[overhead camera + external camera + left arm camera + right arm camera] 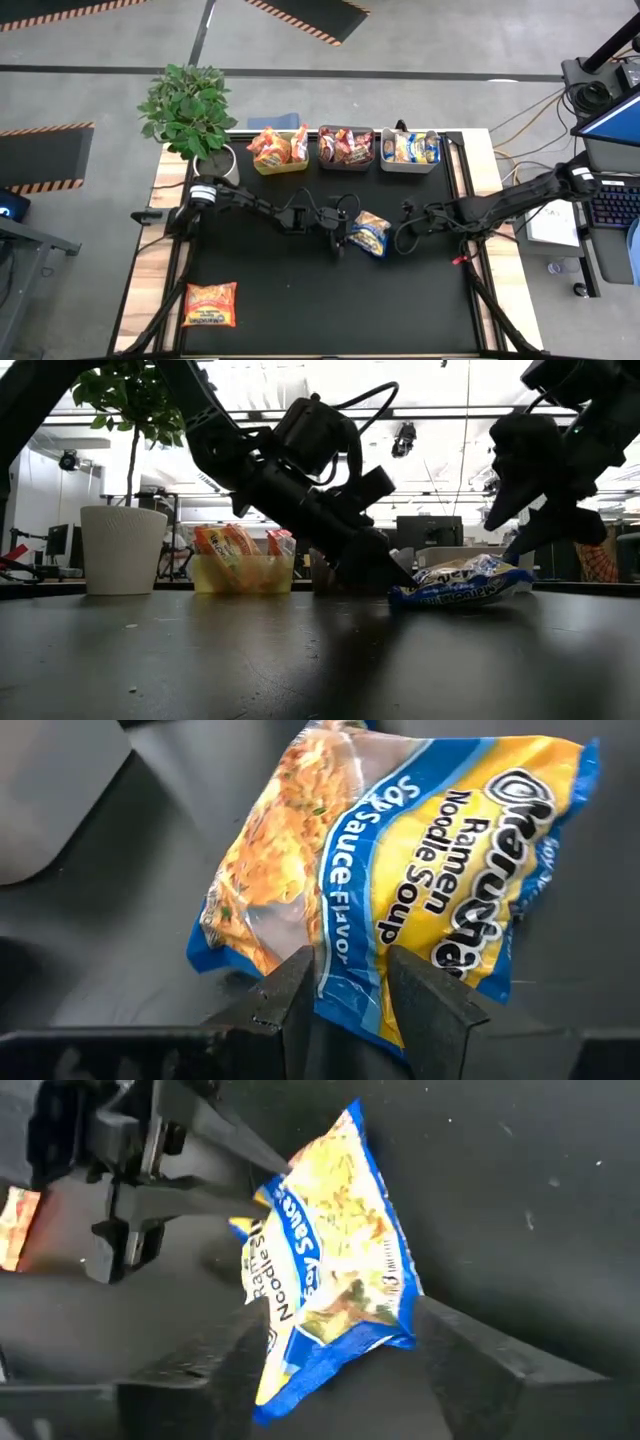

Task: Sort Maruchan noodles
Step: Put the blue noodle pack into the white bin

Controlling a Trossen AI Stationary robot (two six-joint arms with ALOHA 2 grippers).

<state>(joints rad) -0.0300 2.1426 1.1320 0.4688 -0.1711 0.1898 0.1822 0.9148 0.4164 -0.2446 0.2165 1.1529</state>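
- A leafy green plant in a white pot (214,160) stands at the far left corner of the black table mat (290,290).
- An orange-red crinkly plastic noodle packet (211,304) lies flat and alone at the near left of the mat, well apart from both arms.
- The left gripper (339,243) reaches to the middle of the mat; its two dark fingers (285,1005) are pinched on the left edge of a blue-and-yellow crinkly plastic noodle packet (370,233), which lies at the mat's centre.
- The left wrist view shows what the high view cannot: the packet's edge is caught between the two fingers, and its print reads "Ramen Noodle Soup" and "Soy Sauce Flavor".
- The low view shows the packet (462,584) resting on the mat with one end raised, and the left gripper's tip (372,568) touching its left end.
- The right gripper (408,232) is just beside the packet on its right. In the right wrist view its fingers (500,1355) stand spread apart, one on each side of the packet (325,1270), not closed on it.
- Along the far edge, from left to right, stand a yellow-green plastic bin (280,163) with orange-red packets, a dark plastic bin (345,160) with darker red packets, and a grey plastic bin (410,163) with blue-and-yellow packets.
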